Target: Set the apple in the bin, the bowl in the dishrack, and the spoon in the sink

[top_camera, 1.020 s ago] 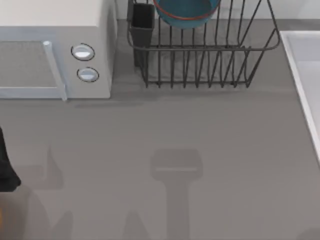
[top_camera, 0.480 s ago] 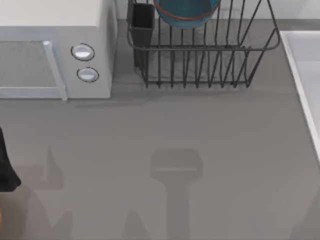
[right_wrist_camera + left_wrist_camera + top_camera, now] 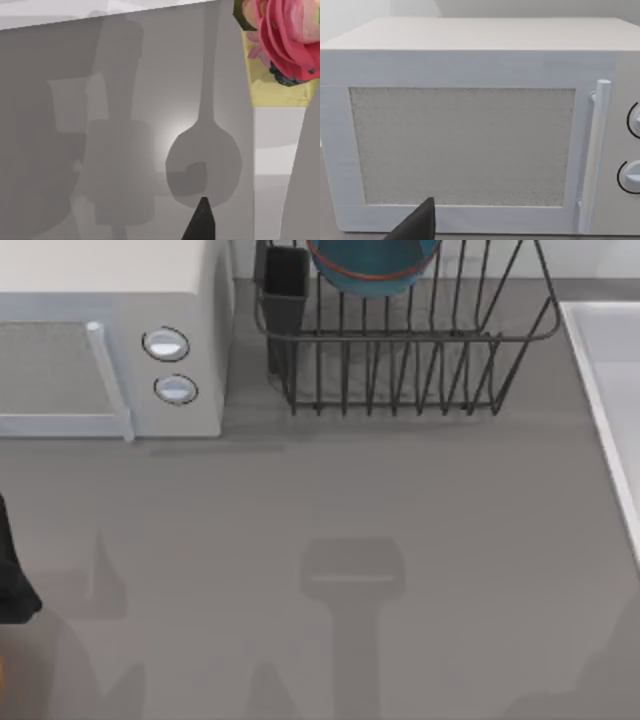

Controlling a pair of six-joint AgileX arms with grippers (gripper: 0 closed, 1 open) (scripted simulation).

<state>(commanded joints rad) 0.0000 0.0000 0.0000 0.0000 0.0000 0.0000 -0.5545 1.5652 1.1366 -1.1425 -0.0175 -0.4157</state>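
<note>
One bowl [image 3: 372,265] unmoved in the dishrack [image 3: 400,340].

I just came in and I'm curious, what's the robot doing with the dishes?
Nothing is being held in these views. The blue bowl already sits in the dishrack, next to the microwave. The sink is at the table's right edge. The left wrist camera faces the microwave door, and the right one looks down at a spoon-shaped shadow.

We see a grey counter [image 3: 400,500], a white microwave [image 3: 110,300] with a speckled pale door, a dark wire dishrack [image 3: 400,370], a blue bowl [image 3: 370,258] rimmed reddish-brown, a white sink [image 3: 605,370], and a pink flower [image 3: 285,35].
</note>
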